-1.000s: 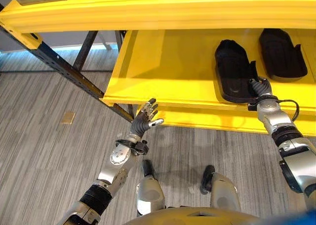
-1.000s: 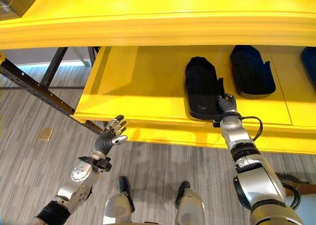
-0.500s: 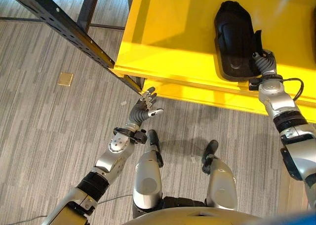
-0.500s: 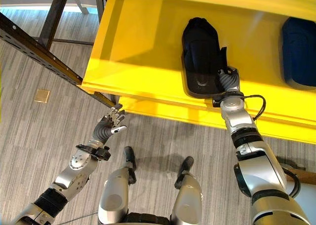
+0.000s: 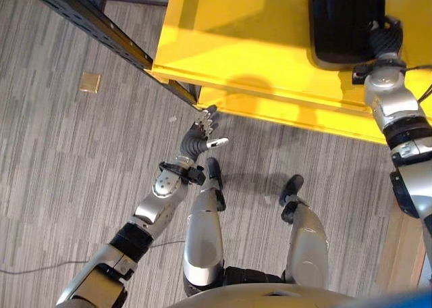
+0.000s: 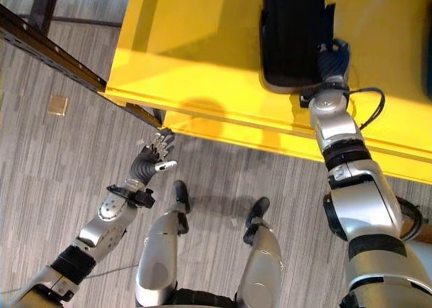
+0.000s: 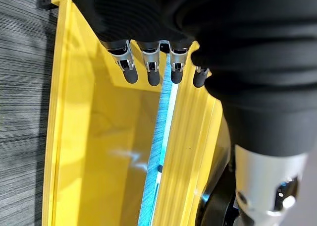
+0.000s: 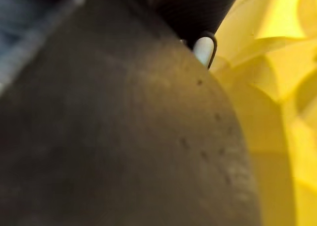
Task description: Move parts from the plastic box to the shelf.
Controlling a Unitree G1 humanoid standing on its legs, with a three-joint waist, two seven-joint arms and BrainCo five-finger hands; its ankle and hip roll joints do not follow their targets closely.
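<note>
A black moulded part (image 5: 341, 24) lies on the yellow shelf (image 5: 236, 44), near its front edge. My right hand (image 5: 386, 41) is at the part's near right corner, fingers curled on its rim. In the right wrist view the part's dark surface (image 8: 124, 137) sits very close, with yellow shelf (image 8: 277, 112) beyond it. My left hand (image 5: 201, 134) hangs open below the shelf's front lip, over the floor, holding nothing. Its straight fingers (image 7: 148, 67) point at the shelf's yellow boards (image 7: 94, 137) in the left wrist view.
A black steel rack beam (image 5: 88, 17) runs slantwise at the upper left, meeting the shelf's corner. A small tan square (image 5: 89, 82) lies on the grey plank floor (image 5: 67, 173).
The camera has tilted down, so the shelf sits higher in the picture and more floor shows. The right hand stays at the part's corner. The left hand stays open below the shelf.
</note>
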